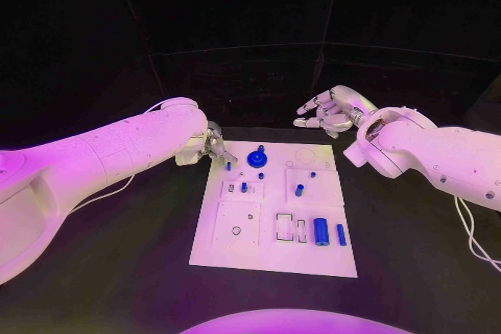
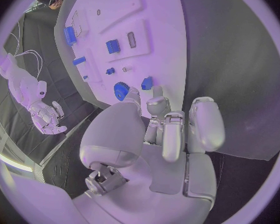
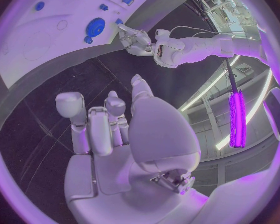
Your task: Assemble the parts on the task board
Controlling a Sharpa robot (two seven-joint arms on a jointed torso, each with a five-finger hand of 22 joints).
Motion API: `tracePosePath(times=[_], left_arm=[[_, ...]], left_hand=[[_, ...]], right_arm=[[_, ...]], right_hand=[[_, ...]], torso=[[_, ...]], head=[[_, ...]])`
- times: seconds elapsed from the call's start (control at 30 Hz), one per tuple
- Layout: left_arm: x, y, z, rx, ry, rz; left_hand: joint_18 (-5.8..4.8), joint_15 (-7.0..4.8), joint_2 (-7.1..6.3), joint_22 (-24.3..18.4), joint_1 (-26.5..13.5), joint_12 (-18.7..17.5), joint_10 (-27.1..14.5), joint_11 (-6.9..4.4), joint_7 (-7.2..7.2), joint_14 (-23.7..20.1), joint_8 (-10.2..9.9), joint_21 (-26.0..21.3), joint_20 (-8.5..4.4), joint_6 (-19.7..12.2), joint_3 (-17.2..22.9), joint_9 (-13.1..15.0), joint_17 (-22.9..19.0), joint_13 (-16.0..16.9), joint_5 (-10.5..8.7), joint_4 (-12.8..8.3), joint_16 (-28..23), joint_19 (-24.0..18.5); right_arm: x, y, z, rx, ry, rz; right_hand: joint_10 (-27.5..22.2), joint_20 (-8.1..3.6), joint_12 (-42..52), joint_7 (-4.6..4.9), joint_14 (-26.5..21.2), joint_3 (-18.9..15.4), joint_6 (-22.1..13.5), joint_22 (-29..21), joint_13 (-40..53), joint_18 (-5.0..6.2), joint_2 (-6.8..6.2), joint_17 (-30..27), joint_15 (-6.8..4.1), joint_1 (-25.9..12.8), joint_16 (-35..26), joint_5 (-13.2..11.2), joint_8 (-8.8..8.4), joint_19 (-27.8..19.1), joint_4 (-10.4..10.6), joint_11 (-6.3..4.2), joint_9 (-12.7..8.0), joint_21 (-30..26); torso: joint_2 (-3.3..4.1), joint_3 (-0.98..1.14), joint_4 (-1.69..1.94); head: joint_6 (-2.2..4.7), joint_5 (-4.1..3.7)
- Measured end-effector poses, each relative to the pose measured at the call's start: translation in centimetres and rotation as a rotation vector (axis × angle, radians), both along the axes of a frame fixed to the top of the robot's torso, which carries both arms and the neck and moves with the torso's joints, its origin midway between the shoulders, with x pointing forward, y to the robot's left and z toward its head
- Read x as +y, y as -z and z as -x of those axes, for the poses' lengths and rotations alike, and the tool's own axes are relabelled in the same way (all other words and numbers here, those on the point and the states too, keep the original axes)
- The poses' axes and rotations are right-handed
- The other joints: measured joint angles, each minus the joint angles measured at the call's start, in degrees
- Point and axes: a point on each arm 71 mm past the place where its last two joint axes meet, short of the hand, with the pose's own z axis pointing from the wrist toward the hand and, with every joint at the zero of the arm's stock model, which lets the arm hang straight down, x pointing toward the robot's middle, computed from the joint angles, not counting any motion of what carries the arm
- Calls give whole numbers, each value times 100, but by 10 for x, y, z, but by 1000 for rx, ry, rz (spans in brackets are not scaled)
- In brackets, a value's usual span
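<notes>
The white task board (image 1: pixel 274 253) lies in the middle of the black table. On it are a blue gear (image 1: pixel 258 159), several small blue pegs such as one (image 1: pixel 299 190), and two blue cylinders (image 1: pixel 323 232) near its front right. My left hand (image 1: pixel 209 147) hovers at the board's far left corner. Its thumb and one finger (image 2: pixel 156 92) reach toward a small blue part (image 2: pixel 147 82) next to the gear (image 2: pixel 121 90), with nothing held. My right hand (image 1: pixel 332 109) is raised beyond the far right corner, fingers apart and empty; its palm (image 3: pixel 115 129) faces the board (image 3: pixel 28 45).
Black table surface (image 1: pixel 125 261) surrounds the board on all sides. A white cable (image 1: pixel 475 240) trails from my right arm at the table's right. The board has empty recesses, such as a rectangular slot (image 1: pixel 284 227) and a round outline (image 1: pixel 305 157).
</notes>
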Motion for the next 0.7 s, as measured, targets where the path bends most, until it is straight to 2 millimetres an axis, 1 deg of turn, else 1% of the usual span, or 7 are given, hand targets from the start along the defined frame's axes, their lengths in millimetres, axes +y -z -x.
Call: tracePosePath(times=[0.17,0.2,0.27,0.37,0.43,0.57,0.7], left_arm=[[-1,0,0,0,2,1],[-1,0,0,0,2,1],[-1,1,0,0,3,1],[-2,1,0,1,5,1],[-2,1,0,2,6,0],[-3,1,0,5,9,-1],[-3,1,0,9,9,-3]], left_hand=[[0,0,0,11,0,0,0,0,0,0,0,0,0,0,16,-6,0,0,0,-15,0,0],[0,0,20,11,20,0,0,0,0,0,0,0,0,0,16,-6,0,0,0,-15,0,0],[0,0,-6,11,49,0,0,0,0,0,15,0,0,0,29,-6,0,0,0,-36,0,0],[0,0,28,11,83,0,2,-2,0,0,23,0,0,0,33,-13,0,-5,0,-65,0,0],[0,0,28,11,83,0,21,-21,-21,0,23,0,0,21,40,-13,0,-5,0,-71,0,0],[0,0,29,11,135,0,21,-21,-21,0,23,0,0,21,24,-13,0,-5,0,-87,0,0],[0,0,32,10,138,0,21,-21,-21,0,23,0,0,21,40,-19,0,-11,0,-102,0,0]], right_arm=[[1,0,0,0,-2,-1],[1,0,0,0,-2,-1],[1,0,0,0,-2,-1],[2,0,0,0,-3,-1],[2,0,0,-1,-4,-1],[2,0,0,-1,-4,-1],[2,0,0,-1,-5,-2]], right_hand=[[0,0,0,0,0,0,0,0,0,0,0,0,0,0,0,0,0,0,0,0,0,0],[0,0,0,0,0,0,0,0,0,0,0,0,0,0,0,0,0,0,0,0,0,0],[0,0,0,0,0,0,0,0,0,0,0,0,0,0,0,0,0,0,0,0,0,0],[0,0,0,0,0,0,0,0,0,0,0,0,0,0,0,0,0,0,0,0,0,0],[0,0,0,0,0,0,0,0,0,0,0,0,0,0,0,0,0,0,0,0,0,0],[0,0,0,0,0,0,0,0,0,0,0,0,0,0,0,0,0,0,0,0,0,0],[0,0,0,0,0,0,0,0,-7,0,23,-1,0,24,0,0,0,0,0,0,0,0]], torso=[[-3,-1,1],[-3,-1,2],[-3,-1,4],[-4,-2,5],[-5,-2,6],[-5,-2,6],[-5,-2,6]], head=[[-5,-2],[-6,-2],[-9,-2],[-15,-2],[-15,15],[-15,16],[-9,18]])
